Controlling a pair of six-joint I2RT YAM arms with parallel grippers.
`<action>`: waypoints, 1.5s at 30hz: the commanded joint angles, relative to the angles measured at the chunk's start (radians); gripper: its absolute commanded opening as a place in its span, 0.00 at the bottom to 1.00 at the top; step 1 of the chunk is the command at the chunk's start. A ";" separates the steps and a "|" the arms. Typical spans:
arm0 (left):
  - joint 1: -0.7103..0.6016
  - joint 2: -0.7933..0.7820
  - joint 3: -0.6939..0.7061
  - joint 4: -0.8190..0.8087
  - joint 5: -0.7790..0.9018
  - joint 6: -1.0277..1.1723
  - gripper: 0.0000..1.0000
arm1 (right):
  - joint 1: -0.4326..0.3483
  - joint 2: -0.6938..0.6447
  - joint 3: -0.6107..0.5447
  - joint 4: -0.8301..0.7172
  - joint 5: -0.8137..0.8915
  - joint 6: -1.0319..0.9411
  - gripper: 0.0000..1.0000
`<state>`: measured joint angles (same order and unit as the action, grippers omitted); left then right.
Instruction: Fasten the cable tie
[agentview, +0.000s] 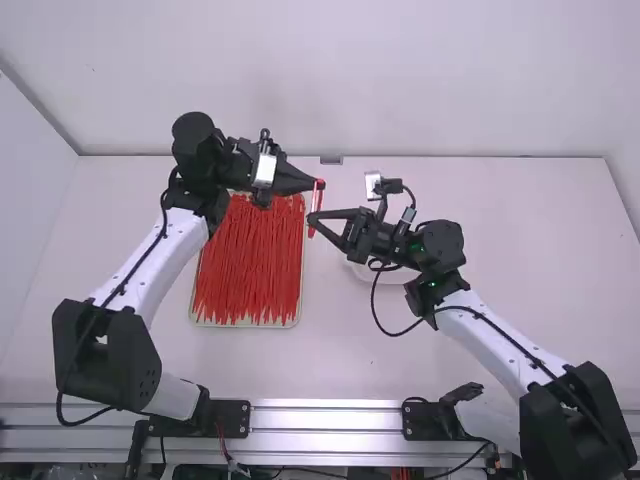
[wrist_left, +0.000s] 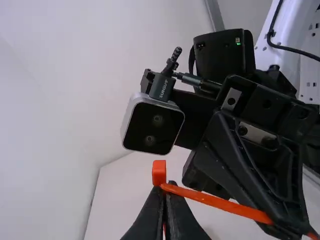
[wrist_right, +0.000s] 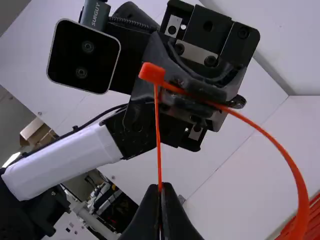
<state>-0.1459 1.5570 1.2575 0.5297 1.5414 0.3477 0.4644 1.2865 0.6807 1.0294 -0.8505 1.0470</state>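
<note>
Both grippers are clamped on one red tie (wrist_right: 159, 140), which we see held up in the air between them, above the white table (agentview: 520, 210) and just past the tray's far right corner. Our left gripper (wrist_left: 165, 189) has its fingers pressed together on the strap right under the square head (wrist_right: 151, 73), which sticks out just beyond the fingertips. Our right gripper (wrist_right: 161, 187) faces it from close by, its fingers pinched tight on the thin tail a little way below the head. Between the two grips the strap swings out in a wide curved loop to one side. We cannot tell whether the tail has passed through the head. In the high view the left arm reaches up over the tray (agentview: 243, 323), and the right arm comes across from its own side to meet it. That tray is a pale, shallow rectangle lying flat on the table under the left arm, and it is packed with spare ties (agentview: 250, 255), all red, lying roughly lengthwise in a thick layer that covers its floor.
</note>
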 joint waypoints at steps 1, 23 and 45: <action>0.016 0.001 0.011 0.003 0.011 0.020 0.02 | 0.000 0.000 0.026 0.006 -0.010 0.004 0.00; 0.009 0.001 0.011 -0.001 0.014 0.024 0.02 | -0.027 0.000 0.026 0.010 -0.012 0.005 0.00; -0.032 0.001 0.011 -0.013 0.024 0.025 0.02 | -0.033 0.000 0.026 0.090 0.066 0.056 0.00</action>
<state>-0.1619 1.5570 1.2575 0.5133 1.5414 0.3649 0.4400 1.2865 0.6807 1.1107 -0.8185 1.0943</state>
